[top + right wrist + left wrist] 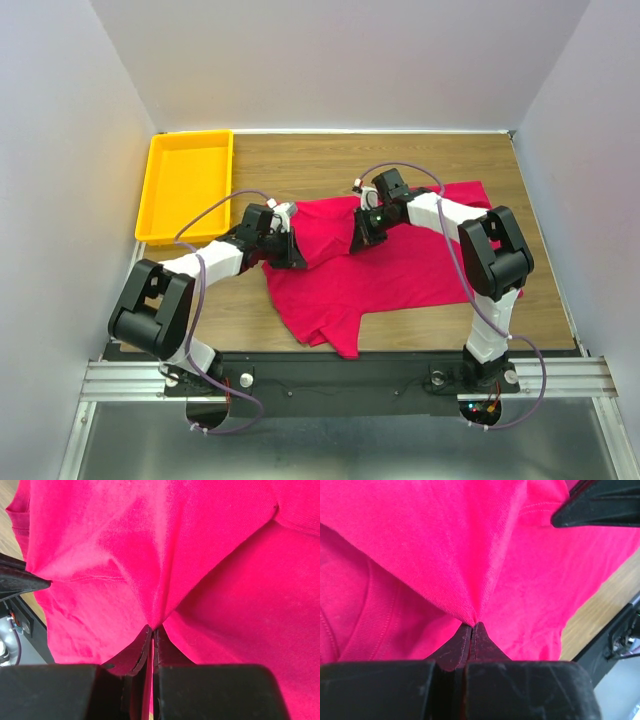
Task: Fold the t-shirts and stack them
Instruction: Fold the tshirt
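Found plain crimson t-shirt (400, 270) lying rumpled on the desk (300, 160), spanning from the middle toward the right edge. Logged one flap reaching close to the near edge at centre. Traced the cloth's right side running under the right arm, short of the right edge.

Saw left fingers (462, 642) pressed together on a raised peak of the red cloth, at the shirt's left margin, toward the left-middle of the desk. Saw right fingers (142, 647) likewise pressed together, pinching a ridge of fabric along the shirt's far side near desk centre. Noted cloth drawn up in taut folds from both pinch points. Noted a ribbed collar band to the left of the left pinch in the left wrist view.

Room for moving: spotted bare wood along the far edge, a wedge of wood between tray and shirt, and a strip along the near-left. Marked walls standing close on left, far and right sides.

Placed yellow tray (150, 200) at the far left corner, well apart from the shirt, its long side along the left edge.
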Robot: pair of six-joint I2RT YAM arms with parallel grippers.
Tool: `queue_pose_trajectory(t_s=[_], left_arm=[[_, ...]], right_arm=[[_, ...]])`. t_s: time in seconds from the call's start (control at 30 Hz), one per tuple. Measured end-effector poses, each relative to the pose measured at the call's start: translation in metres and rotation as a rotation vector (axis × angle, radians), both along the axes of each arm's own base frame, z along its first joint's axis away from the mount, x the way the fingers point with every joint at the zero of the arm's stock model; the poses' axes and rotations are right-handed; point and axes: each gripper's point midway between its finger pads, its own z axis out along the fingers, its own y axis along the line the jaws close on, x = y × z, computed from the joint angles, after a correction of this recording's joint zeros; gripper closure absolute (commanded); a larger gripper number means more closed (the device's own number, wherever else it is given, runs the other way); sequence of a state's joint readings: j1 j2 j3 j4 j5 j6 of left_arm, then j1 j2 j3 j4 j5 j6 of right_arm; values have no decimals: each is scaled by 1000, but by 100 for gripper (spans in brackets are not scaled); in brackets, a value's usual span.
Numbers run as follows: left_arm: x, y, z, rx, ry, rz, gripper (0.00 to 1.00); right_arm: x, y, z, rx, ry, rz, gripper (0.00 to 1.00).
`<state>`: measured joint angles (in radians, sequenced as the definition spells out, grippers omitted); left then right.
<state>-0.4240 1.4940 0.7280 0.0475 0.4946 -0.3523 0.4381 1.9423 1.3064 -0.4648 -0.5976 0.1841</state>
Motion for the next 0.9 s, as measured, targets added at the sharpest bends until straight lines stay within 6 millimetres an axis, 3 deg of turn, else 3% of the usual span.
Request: queue_pose_trajectory(t_s=[0.3, 0.57, 0.73, 0.83, 0.9], left_arm=[[-4, -4, -9, -10, 43, -20, 97], [-5, -4, -14, -7, 64, -18, 96], [-3, -5, -13, -13, 65, -17, 92], [0, -6, -10, -20, 57, -18, 81], [1, -6, -9, -23, 54, -16, 68]], right_arm=[[2, -8, 1, 8, 7, 3, 94], [-3, -2, 22, 62, 32, 60, 94], [-10, -3, 21, 67, 61, 82, 91], [-14, -5, 14, 53, 88, 85, 80], [-16, -8, 8, 33, 103, 84, 59]])
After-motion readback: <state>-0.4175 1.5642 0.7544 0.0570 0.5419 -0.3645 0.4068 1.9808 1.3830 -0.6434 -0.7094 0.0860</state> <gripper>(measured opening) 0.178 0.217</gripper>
